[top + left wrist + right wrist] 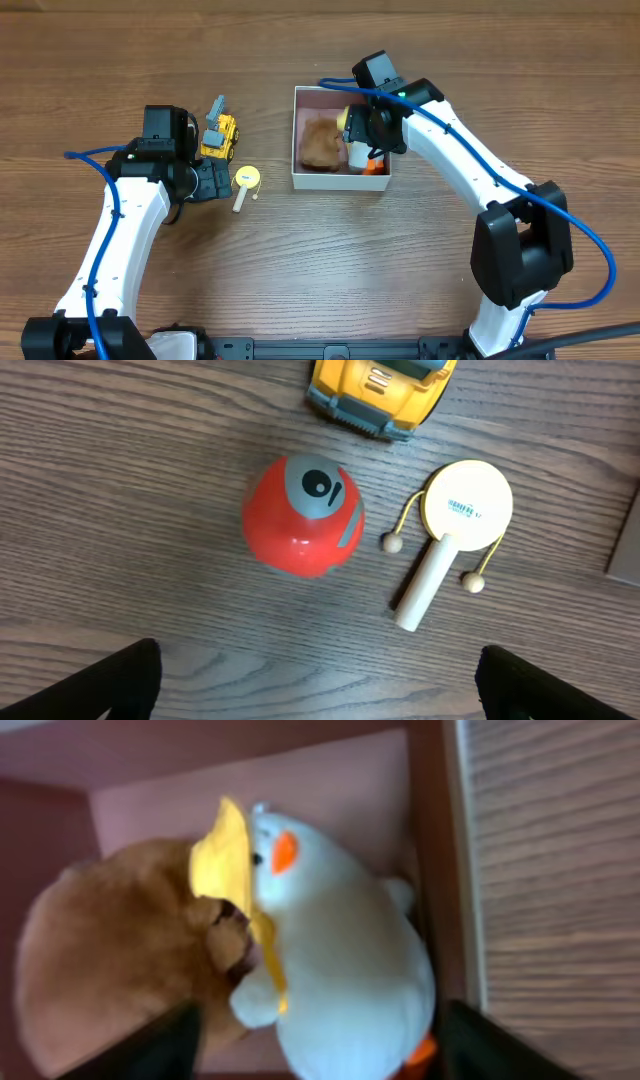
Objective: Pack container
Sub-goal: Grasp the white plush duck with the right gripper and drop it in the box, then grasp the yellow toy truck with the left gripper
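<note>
The shallow square white-walled box [296,135] with the dull pink inside sits right of centre on the wooden tabletop [300,270]. In it lie a brown plush animal [322,146] and, pressed against its side, a white plush duck [340,970] with an orange beak and a yellow hat, tucked along the box's right wall.

My right claw [320,1045] hangs low over the box, spread wide with one finger on each side of the plush duck. It grips nothing; whether a finger brushes the fur I cannot tell. I judge this arm should rise straight up, so that it does not catch the duck's hat or drag the toy over the wall.

Left of the box, well apart from it, lie three loose toys: a yellow plastic toy truck [378,395], a small cream rattle drum [450,530] with a wooden handle and two beads on strings, and a glossy red dome-shaped toy [303,515] with a grey face.

My left claw [325,685] hovers near the red dome, wide open and empty. I take the dome to be the next pick. It looks smooth and round, so I would centre over it, come down plumb and close low on its widest part, keeping clear of the drum's beads and the truck.
</note>
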{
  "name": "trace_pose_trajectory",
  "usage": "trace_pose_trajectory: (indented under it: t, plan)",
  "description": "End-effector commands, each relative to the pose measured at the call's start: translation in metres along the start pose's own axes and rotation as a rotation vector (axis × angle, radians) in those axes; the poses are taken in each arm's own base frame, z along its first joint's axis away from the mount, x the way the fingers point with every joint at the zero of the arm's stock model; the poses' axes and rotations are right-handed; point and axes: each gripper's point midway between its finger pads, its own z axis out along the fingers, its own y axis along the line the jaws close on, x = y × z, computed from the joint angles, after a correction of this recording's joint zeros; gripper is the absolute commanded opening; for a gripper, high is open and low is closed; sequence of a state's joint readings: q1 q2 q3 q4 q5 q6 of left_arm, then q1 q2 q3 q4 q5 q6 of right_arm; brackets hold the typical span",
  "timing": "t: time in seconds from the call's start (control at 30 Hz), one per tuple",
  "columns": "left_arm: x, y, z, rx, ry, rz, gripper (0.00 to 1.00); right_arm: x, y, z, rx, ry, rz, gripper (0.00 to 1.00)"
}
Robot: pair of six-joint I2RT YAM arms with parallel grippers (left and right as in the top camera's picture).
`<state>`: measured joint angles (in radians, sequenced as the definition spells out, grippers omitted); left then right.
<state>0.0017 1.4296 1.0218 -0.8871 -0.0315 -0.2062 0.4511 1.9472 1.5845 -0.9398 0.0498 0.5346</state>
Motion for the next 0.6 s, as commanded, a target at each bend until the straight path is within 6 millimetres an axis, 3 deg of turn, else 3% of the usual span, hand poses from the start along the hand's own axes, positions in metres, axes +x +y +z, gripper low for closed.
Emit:
trace_pose_trajectory:
  t: [0.0,0.07,0.13,0.2,0.27,0.37,0.4,0.5,0.57]
  plan:
    - [-0.009,0.006,-0.004,-0.043,-0.025,0.074,1.00,-0.039,0.021,-0.094,-0.125,-0.214,-0.062,0.93]
    - [-0.012,0.019,-0.005,-0.122,-0.035,0.131,1.00,-0.047,0.024,-0.141,-0.183,-0.308,-0.057,1.00]
    - [-0.012,0.019,-0.005,-0.124,-0.035,0.132,1.00,-0.050,0.015,-0.186,-0.213,-0.400,-0.049,1.00]
    - [-0.012,0.019,-0.005,-0.124,-0.036,0.132,1.00,-0.046,0.004,-0.208,-0.208,-0.435,-0.060,1.00]
    - [-0.013,0.014,-0.004,-0.094,-0.041,0.105,1.00,-0.043,-0.014,-0.220,-0.173,-0.446,-0.035,1.00]
    - [0.001,-0.033,-0.006,0.184,0.025,0.027,1.00,-0.035,-0.034,-0.217,-0.175,-0.377,0.010,1.00]
    - [0.001,-0.038,-0.008,0.217,0.029,0.030,1.00,-0.034,-0.041,-0.215,-0.162,-0.361,0.026,1.00]
    - [-0.004,-0.033,-0.009,0.187,0.009,0.034,1.00,-0.033,-0.071,-0.210,-0.111,-0.320,0.095,1.00]
    - [-0.019,-0.036,-0.020,0.191,-0.036,0.079,1.00,-0.033,-0.088,-0.208,-0.084,-0.303,0.134,1.00]
